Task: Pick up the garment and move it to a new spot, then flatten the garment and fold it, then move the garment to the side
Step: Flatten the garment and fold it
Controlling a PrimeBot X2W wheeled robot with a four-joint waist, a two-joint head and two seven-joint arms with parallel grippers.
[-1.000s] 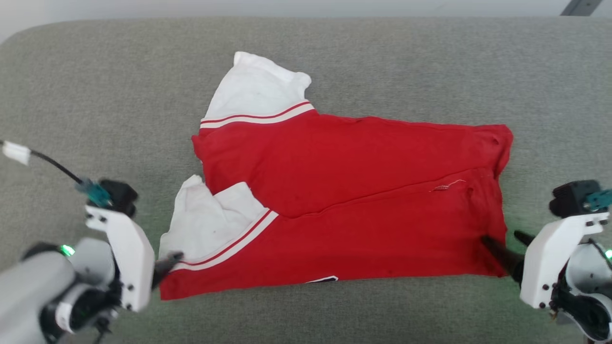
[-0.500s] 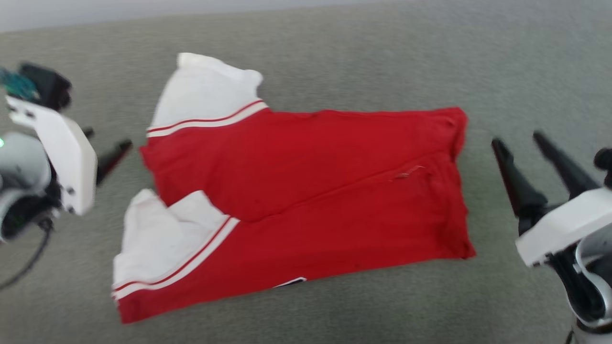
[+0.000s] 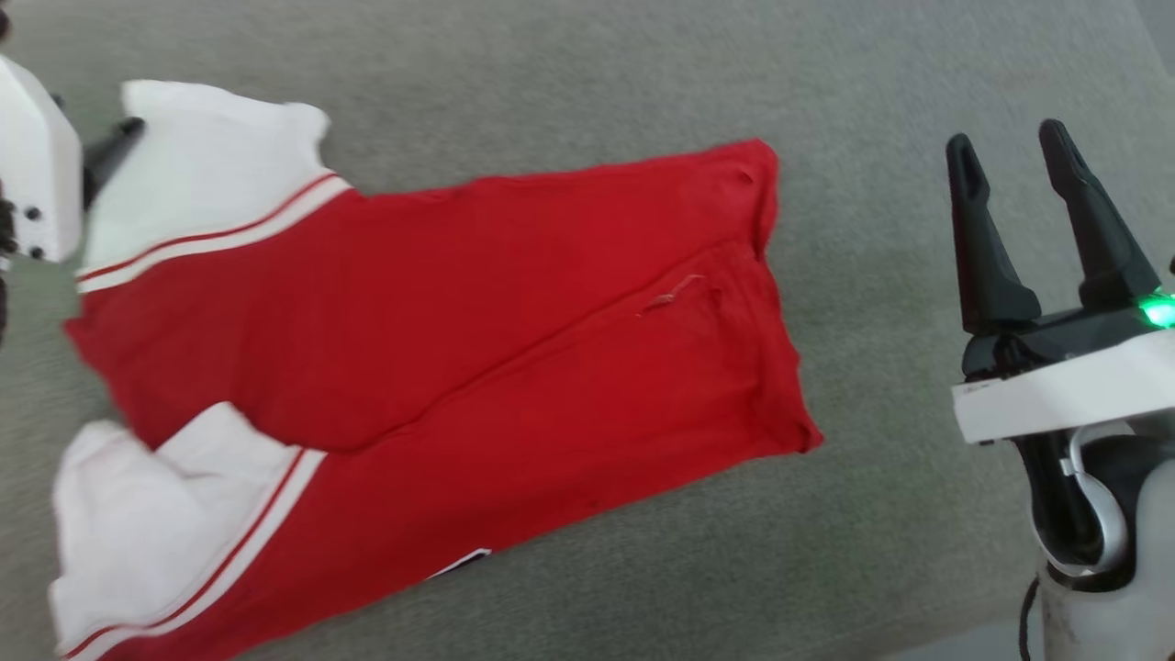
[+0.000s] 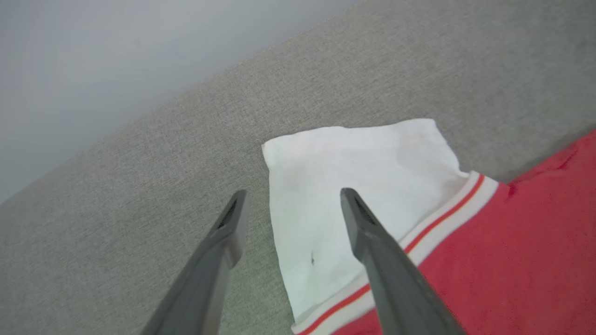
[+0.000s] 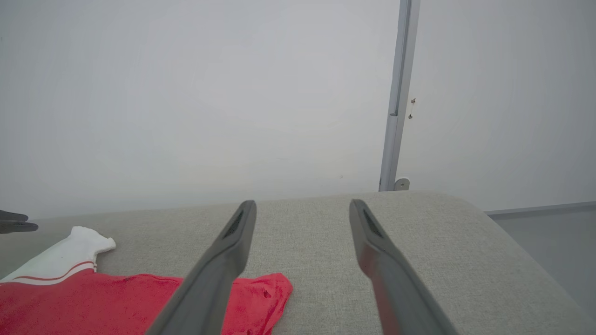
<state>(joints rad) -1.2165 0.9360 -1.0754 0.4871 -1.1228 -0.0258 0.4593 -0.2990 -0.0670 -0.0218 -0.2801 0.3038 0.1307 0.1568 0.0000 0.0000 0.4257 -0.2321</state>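
Left end effector (image 4: 293, 193) hangs with its jaws spread wide and nothing between them, right at the far white cuff (image 4: 363, 158) of the garment (image 3: 441, 340). In the left wrist view one finger (image 4: 219, 251) is over bare grey fabric and the other (image 4: 386, 260) is over the cuff, so the cuff's outer edge runs between them. Whether the tips touch the cloth I cannot tell

The garment lies on the grey upholstered surface (image 3: 587, 83), folded into a long band. Its long axis runs from the lower left to the upper right of the head view. Both white cuffs are at the robot's left end, the near cuff (image 3: 156, 514) low in that view, and the plain red end (image 3: 762, 275) is at the right

Right end effector (image 3: 1007, 138) is likewise open and empty. It stands well apart from the red end, off to that end's right, and its fingers point past the cloth toward the pale wall (image 5: 186, 93)

By my reading the left arm is much the nearer, already placed to close on the far cuff. The right arm would first have to swing in leftward to reach the red end, and since the band lies skewed, the two ends sit at unequal reach
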